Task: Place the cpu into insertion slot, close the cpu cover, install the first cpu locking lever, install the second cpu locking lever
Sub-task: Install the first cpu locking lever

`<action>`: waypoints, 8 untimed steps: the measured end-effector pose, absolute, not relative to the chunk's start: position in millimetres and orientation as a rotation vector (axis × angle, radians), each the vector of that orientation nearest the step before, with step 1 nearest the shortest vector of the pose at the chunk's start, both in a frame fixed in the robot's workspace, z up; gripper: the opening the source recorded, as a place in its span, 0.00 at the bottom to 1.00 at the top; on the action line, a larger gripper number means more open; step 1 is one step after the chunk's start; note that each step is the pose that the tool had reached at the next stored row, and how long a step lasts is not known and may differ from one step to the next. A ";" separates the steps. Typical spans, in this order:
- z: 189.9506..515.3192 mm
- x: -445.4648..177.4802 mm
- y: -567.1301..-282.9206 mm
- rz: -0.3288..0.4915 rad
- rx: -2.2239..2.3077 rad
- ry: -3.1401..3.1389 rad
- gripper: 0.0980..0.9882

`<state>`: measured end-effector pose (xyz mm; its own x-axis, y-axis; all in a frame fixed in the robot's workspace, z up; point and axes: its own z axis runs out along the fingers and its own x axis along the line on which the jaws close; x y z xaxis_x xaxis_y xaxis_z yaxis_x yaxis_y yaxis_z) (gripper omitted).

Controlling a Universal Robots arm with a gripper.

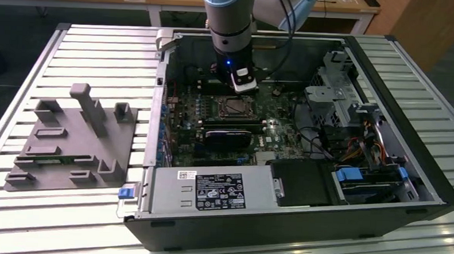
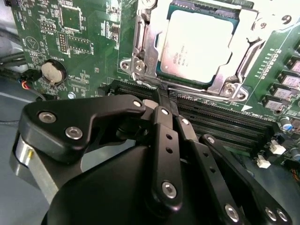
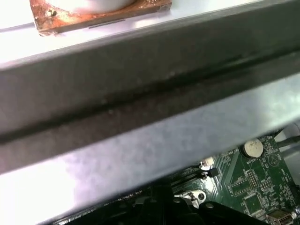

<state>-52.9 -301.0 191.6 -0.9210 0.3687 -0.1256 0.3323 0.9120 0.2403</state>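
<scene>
The cpu [image 2: 197,42], pale silver-grey, lies flat in the insertion slot [image 1: 234,108] on the green motherboard inside the open computer case. The cpu cover [image 2: 246,49], a silver frame, is down around the chip, and its metal top shows through the window. My gripper [image 2: 163,93] hovers just off the socket's edge, on the side toward the memory slots. Its black fingers [image 2: 161,136] are shut together with nothing between them. In the exterior view the gripper [image 1: 242,92] hangs over the far edge of the socket. I cannot make out how the locking levers stand.
Long black memory slots [image 2: 220,122] run beside the socket, and a coin cell [image 2: 52,72] sits nearby. A black card [image 1: 226,139], the power supply [image 1: 208,192] and the drive cage with cables [image 1: 364,150] crowd the case. A grey fixture block [image 1: 69,146] lies at the exterior view's left. The case wall [image 3: 140,84] crosses the first wrist view.
</scene>
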 end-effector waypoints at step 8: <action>201.2 -52.8 -301.0 0.321 0.536 2.906 0.01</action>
